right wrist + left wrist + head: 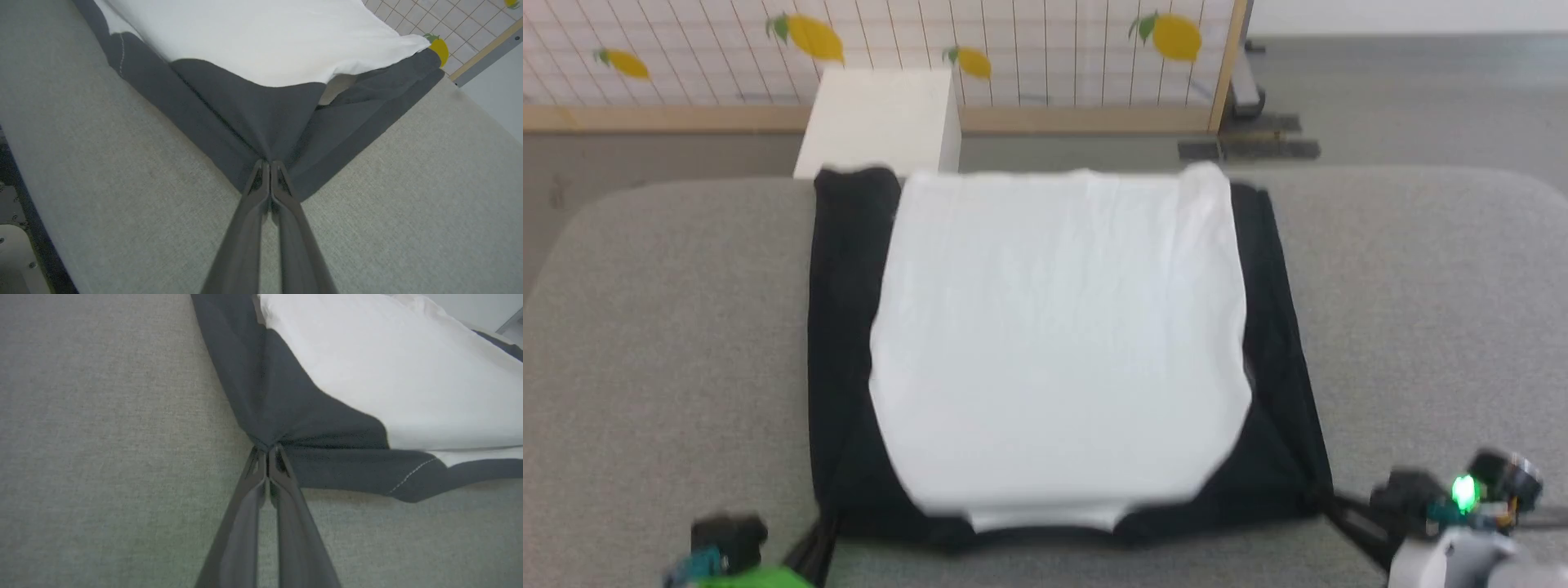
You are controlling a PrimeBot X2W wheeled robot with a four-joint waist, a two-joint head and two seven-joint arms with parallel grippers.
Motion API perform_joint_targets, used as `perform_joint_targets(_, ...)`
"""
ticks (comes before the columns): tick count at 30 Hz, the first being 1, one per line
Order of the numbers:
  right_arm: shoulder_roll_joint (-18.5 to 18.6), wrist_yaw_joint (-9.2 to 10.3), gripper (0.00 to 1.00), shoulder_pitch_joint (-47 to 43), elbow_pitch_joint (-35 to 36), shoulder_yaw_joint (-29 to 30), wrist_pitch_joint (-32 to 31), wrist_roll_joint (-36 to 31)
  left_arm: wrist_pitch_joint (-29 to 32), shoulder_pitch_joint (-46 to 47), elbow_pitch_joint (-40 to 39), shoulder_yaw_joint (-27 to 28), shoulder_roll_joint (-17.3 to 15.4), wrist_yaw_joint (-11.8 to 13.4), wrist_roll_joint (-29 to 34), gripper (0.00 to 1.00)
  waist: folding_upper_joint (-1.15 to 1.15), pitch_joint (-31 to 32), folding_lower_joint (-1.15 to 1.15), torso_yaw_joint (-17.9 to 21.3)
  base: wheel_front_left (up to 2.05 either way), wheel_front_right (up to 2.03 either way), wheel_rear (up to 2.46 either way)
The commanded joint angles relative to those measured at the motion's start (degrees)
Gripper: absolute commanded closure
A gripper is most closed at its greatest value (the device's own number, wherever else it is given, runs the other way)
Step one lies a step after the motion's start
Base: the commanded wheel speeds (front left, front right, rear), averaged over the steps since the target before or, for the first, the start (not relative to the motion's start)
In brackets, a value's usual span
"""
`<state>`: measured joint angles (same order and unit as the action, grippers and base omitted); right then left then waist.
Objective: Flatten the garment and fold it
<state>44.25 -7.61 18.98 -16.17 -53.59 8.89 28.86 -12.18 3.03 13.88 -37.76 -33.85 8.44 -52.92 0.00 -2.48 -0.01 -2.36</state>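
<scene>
The garment [1058, 343], a soft raglan shirt with a white body and black sleeves, lies spread in the middle of the grey cloth-covered table [670, 343]. Its black sleeves run along the left and right sides of the white panel, and the neck end is at the near edge. The left claw [267, 451] is pinched tight on the black cloth at the near left corner, and the right claw [267, 163] is pinched likewise on the near right corner, where several black layers gather. The step in hand looks like a pull on the near edge to smooth the shirt. To do it well, both corners should be drawn together toward the near side, level and taut, travel at one pace, and be laid down flat there so that no layer slips. Beyond the far edge stands a white boxy block [878, 122]; whether it holds anything cannot be told.
</scene>
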Motion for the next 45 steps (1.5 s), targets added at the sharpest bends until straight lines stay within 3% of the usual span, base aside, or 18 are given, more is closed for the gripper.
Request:
perform_joint_targets(1, 0.6, 0.12, 1.0, -2.8, 0.0, 0.6, -0.6, 0.2, 0.5, -2.4, 0.1, -0.4, -1.4, 1.1, 0.1, 1.0, 0.0, 3.8, 0.01, 0.0, 0.0, 0.0, 0.0)
perform_joint_targets(9, -1.8, 0.12, 1.0, -13.9, -1.3, 3.3, -2.8, -0.4, 3.4, -8.9, 1.3, -3.7, -1.6, 1.8, -0.8, 1.0, 0.0, 5.6, 0.01, -0.4, 0.0, 0.0, 0.0)
perform_joint_targets(20, -6.1, 0.12, 1.0, -19.3, -6.2, 6.3, -2.5, -0.5, 4.6, -9.2, 6.9, -6.3, 0.8, -0.7, -1.2, 1.0, 0.0, 6.2, 0.01, -1.3, 0.0, 0.0, 0.0)
perform_joint_targets(21, -6.6, 0.12, 0.81, -19.3, -6.7, 7.4, -2.3, -0.8, 4.2, -9.1, 7.1, -6.3, 1.0, -0.9, -1.0, 0.7, 0.0, 6.6, 0.01, -1.5, 0.0, 0.0, 0.0)
perform_joint_targets(22, -7.1, 0.12, 0.64, -19.4, -6.9, 8.3, -2.0, -1.0, 4.1, -8.9, 7.2, -6.6, 1.0, -1.1, -0.7, 0.0, 0.0, 6.9, 0.01, -1.6, 0.0, 0.0, 0.0)
perform_joint_targets(24, -8.4, 0.12, 0.0, -19.8, -7.0, 10.4, -1.2, -1.4, 3.1, -8.3, 7.1, -6.8, 0.9, -0.9, 0.3, 0.0, 0.0, 7.4, 0.01, -1.7, 0.0, 0.0, 0.0)
perform_joint_targets(29, -9.4, 0.12, 0.0, -20.2, -4.2, 14.9, -0.5, -3.9, 0.1, -5.9, 4.5, -5.3, -0.3, 1.1, 3.1, 0.0, 0.0, 7.9, 0.01, -2.0, 0.0, 0.0, 0.0)
perform_joint_targets(36, -10.4, 0.12, 0.0, -22.1, 6.4, 28.7, 0.1, -8.0, -2.6, -1.9, -4.7, 2.4, -3.9, 6.9, 8.6, 0.0, 0.0, 7.1, 0.01, -1.8, 0.0, 0.0, 0.0)
perform_joint_targets(39, -13.5, 0.12, 0.0, -23.1, 11.0, 36.7, 1.1, -9.8, -2.8, 1.0, -7.4, 6.5, -4.3, 8.9, 12.0, 0.0, 0.0, 6.2, 0.01, -1.5, 0.0, 0.0, 0.0)
perform_joint_targets(45, -23.7, 0.12, 0.0, -23.7, 20.3, 51.3, 4.1, -14.4, -2.8, 9.0, -10.1, 14.3, -1.3, 10.7, 18.1, 0.0, 0.0, 2.0, 0.01, -0.3, 0.0, 0.0, 0.0)
